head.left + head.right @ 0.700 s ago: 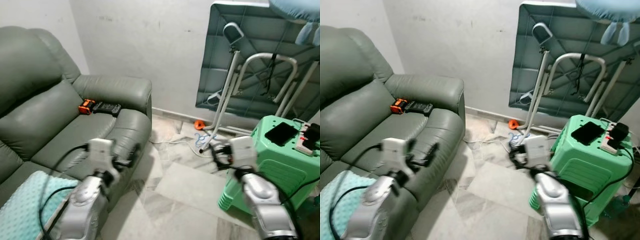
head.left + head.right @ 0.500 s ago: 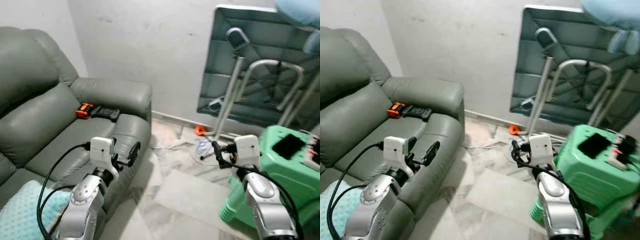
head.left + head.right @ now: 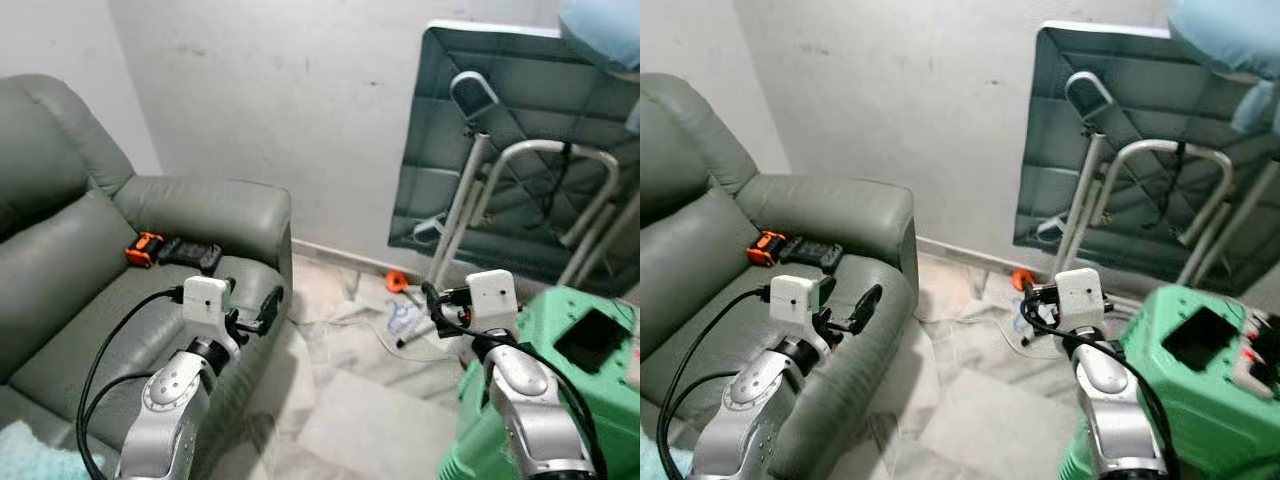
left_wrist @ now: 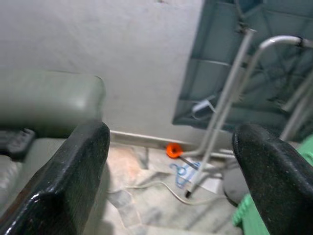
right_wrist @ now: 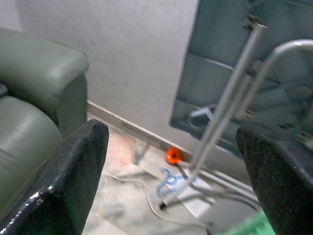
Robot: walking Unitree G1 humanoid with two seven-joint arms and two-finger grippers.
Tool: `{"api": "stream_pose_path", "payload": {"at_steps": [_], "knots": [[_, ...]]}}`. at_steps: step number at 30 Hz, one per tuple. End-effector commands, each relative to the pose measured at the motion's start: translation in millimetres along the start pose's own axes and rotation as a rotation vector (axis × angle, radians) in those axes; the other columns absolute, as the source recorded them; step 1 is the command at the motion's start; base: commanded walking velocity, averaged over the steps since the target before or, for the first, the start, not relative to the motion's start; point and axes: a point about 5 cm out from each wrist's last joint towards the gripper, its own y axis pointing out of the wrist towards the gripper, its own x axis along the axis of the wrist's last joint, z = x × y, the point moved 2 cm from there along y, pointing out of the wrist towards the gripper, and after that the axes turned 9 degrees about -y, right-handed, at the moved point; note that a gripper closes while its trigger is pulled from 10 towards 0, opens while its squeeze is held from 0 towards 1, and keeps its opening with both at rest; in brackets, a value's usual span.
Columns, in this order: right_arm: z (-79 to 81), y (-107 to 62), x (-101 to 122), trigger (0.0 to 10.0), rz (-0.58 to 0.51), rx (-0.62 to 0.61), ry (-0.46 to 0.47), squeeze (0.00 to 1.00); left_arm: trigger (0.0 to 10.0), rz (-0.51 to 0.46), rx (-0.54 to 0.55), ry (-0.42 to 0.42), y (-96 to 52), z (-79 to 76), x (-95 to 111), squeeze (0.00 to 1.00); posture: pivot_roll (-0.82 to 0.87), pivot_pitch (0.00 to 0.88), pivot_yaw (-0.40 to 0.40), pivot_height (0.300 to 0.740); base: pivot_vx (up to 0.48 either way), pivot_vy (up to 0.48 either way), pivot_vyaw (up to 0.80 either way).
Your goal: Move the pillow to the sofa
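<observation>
Lying at the far left bottom corner of the left eye view, a sliver of the pale teal pillow rests on the seat of the grey-green sofa, so it is already on the cushions. Further back on the seat, against the armrest, sit an orange gadget and, touching it, a black remote.

Raised in front of the sofa's outer arm, the left gripper points toward the wall, empty, its two black fingers spread wide apart.

On the marble floor by the skirting lie a small orange object and a loose white cable. A dark teal folded panel leans against the white wall, with a silver tubular frame propped in front of it.

The right gripper is held up at a similar height over the floor, also empty, with its fingers well apart. Behind and to the right of that arm stands a green plastic stool carrying a black flat device. A pale blue pillow is at the upper right corner.
</observation>
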Motion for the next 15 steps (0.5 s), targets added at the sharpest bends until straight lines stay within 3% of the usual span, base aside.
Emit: {"api": "stream_pose_path", "payload": {"at_steps": [1,10,15], "knots": [[5.4,2.5,4.7,10.0,-0.016,0.020,0.003,0.00,10.0,-0.008,0.016,0.020,-0.9,6.3,4.8,0.00,-0.04,0.000,-0.003,0.740,0.480,0.000,0.00],[2.8,1.2,1.4,10.0,-0.006,0.018,0.001,0.00,10.0,-0.007,0.008,0.017,0.4,3.9,3.7,0.00,-0.05,0.000,-0.004,0.740,0.474,0.000,0.00],[1.9,0.5,0.4,10.0,-0.003,0.016,0.000,0.00,10.0,-0.005,0.002,0.016,0.4,2.4,2.7,0.00,-0.05,0.000,-0.006,0.740,0.480,0.000,-0.44]]}}
